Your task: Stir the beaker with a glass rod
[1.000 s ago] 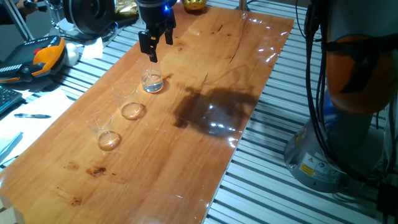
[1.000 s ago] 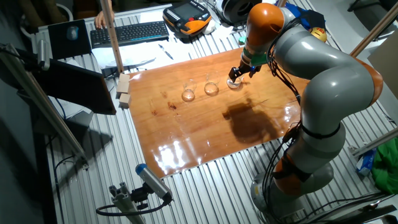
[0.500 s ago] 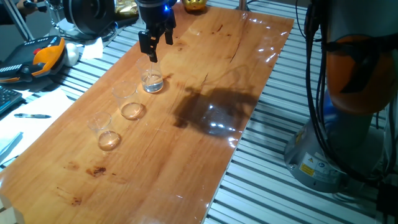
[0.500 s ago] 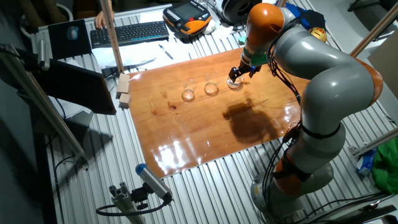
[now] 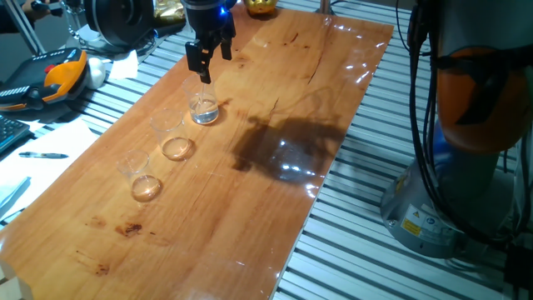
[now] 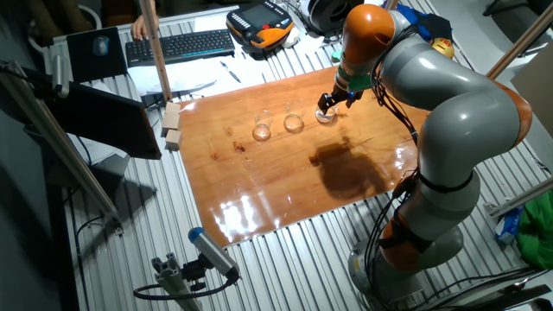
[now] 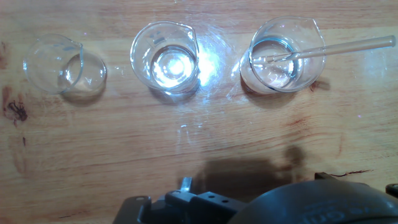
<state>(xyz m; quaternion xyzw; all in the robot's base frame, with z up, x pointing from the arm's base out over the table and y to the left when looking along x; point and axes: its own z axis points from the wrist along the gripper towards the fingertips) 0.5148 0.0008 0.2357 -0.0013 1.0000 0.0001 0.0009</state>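
On a shiny wood table (image 5: 275, 100) stand three glass cups in a row. The beaker (image 5: 203, 108) is the end one, right under the gripper (image 5: 208, 65). The rod (image 7: 336, 48) leans in it, tip down, slanting out over the rim. The fingers do not pinch it.

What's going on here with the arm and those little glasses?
A robot arm is set up to stir a beaker with a glass rod. Its end effector hangs just above that beaker, at the end of a row on the wooden table. The rod slants into the beaker. The end effector does not grip the rod.
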